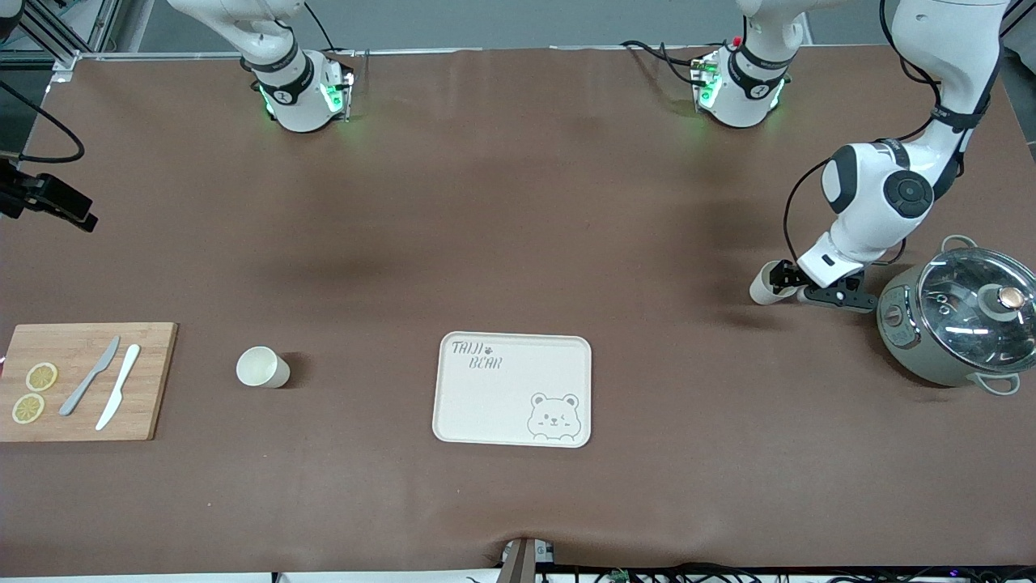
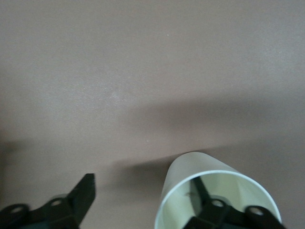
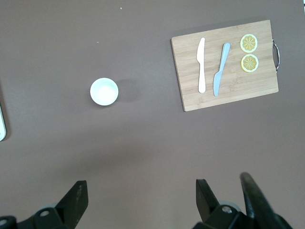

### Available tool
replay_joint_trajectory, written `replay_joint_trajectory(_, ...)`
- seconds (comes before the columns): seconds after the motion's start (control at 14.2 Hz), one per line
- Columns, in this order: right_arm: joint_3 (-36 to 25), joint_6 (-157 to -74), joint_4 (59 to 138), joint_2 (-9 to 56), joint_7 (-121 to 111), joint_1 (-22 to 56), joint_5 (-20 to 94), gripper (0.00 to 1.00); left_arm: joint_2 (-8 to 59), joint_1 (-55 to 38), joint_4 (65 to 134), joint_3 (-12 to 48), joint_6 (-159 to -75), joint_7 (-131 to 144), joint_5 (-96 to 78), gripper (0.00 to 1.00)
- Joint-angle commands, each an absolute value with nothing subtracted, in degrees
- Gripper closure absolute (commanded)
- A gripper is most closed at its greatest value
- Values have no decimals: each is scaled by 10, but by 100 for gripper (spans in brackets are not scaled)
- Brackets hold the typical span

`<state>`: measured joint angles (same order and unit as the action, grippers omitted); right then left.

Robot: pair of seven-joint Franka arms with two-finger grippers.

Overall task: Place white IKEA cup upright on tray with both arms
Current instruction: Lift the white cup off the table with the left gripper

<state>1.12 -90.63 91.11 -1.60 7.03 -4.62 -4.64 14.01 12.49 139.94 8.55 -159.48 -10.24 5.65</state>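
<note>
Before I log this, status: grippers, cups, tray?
Left gripper straddling upright cup's rim beside pot, one finger inside. Right gripper open, high over table. Second cup upright. Tray unobstructed.

The cup (image 2: pixel 217 191) and the left gripper (image 2: pixel 143 210) run off the left wrist view's edge. The tray (image 3: pixel 2 125) shows only as a sliver in the right wrist view.

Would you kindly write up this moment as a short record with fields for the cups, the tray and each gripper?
cup at left gripper: white cup standing upright on the table beside the pot
left gripper: one finger inside the cup's mouth, one outside; not yet clamped
second cup: upright, between cutting board and tray
tray: nothing on it
right gripper: open, high over the table, waiting
</note>
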Motion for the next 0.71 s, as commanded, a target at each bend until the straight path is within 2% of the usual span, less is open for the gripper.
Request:
replay_joint_trajectory(0.0,19,-917,902,-10,76,-53,-39,0,126,141,1408,88,-1600,-105,76,96)
replay_joint_trajectory(0.07,19,-920,902,-10,75,-53,-39,0,125,143,1407,88,-1600,-109,76,100)
replay_joint_trajectory(0.35,22,-911,903,-9,69,-48,-39,0,126,143,1407,90,-1601,-110,79,100)
replay_joint_trajectory(0.64,22,-960,915,11,74,-48,-16,0,125,142,1405,91,-1604,-100,79,100)
